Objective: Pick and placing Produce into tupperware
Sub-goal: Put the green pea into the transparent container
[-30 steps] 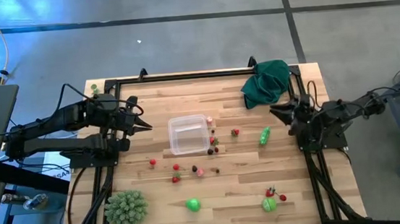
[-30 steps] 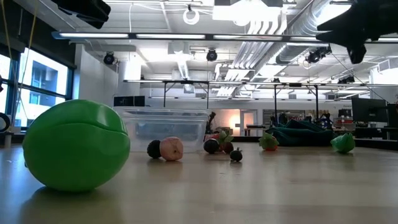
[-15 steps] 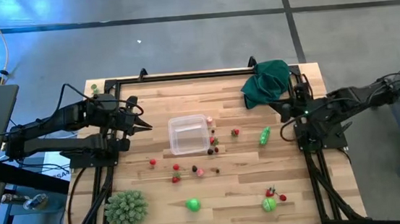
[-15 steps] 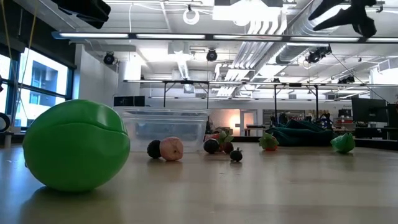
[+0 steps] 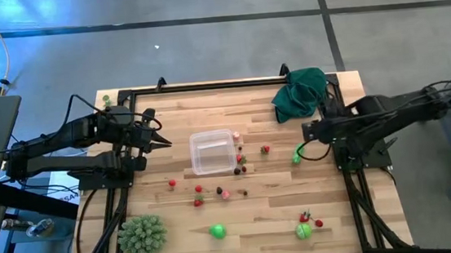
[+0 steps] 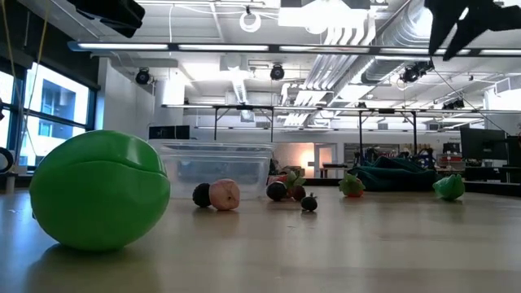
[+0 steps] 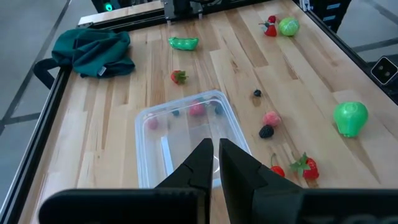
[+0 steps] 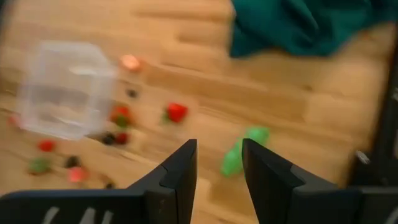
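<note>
- Tupperware [image 5: 213,152] sits centre of the high view, produce [image 5: 222,194] scattered around it.
- Right gripper [image 5: 306,132], fingers parted and empty, hangs over a green pod [image 5: 297,154].
- Left gripper [image 5: 164,142], closed and empty, waits left of the tupperware.

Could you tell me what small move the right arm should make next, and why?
Probably a short descent with the right pincer onto the bright green pod-shaped produce piece. In the right wrist view that piece lies just ahead of the open fingers, and the high view puts the pincer close beside it. The tupperware holds nothing yet. The left pincer waits beside it.
</note>
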You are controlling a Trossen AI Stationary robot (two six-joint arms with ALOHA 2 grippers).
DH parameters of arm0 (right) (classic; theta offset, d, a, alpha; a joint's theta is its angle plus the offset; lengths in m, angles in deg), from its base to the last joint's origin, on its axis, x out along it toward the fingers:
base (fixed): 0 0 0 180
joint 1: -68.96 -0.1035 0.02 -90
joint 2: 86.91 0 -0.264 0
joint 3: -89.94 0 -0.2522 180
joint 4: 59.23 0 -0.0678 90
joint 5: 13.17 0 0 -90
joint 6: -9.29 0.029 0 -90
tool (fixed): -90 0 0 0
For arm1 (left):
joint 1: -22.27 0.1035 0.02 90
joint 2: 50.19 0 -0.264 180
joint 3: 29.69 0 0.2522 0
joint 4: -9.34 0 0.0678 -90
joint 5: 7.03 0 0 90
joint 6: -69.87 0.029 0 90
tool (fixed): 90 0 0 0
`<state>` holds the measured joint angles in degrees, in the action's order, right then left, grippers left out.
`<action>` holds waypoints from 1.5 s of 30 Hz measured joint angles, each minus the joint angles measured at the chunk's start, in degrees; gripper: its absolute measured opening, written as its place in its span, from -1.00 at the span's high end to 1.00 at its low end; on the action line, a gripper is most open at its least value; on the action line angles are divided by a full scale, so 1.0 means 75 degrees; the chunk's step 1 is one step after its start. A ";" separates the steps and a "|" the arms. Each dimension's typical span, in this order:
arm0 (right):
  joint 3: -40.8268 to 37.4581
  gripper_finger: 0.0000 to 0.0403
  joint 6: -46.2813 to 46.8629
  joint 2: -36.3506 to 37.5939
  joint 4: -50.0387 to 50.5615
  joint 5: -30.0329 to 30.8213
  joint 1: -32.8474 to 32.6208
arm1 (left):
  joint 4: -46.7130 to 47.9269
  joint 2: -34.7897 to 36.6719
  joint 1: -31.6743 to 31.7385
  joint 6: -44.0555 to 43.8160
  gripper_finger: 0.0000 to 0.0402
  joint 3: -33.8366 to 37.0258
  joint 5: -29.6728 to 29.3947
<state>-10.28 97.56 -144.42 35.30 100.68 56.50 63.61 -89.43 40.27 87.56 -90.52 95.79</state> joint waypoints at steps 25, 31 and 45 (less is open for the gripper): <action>-0.2727 0.41 0.1249 -0.0939 -0.2298 -0.2386 0.1677 | -0.0006 0.0000 0.0000 0.0000 0.91 0.0000 0.0000; -0.3143 0.41 0.1244 -0.0939 -0.2739 -0.2458 0.1676 | -0.0006 0.0000 0.0000 0.0000 0.91 0.0000 0.0000; -0.3573 0.41 0.2231 -0.0939 -0.3337 -0.1915 0.1606 | -0.0009 -0.0001 -0.0001 0.0000 0.91 0.0000 0.0000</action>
<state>-37.08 114.30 -151.46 10.27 86.31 68.55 63.55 -89.44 40.26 87.56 -90.52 95.79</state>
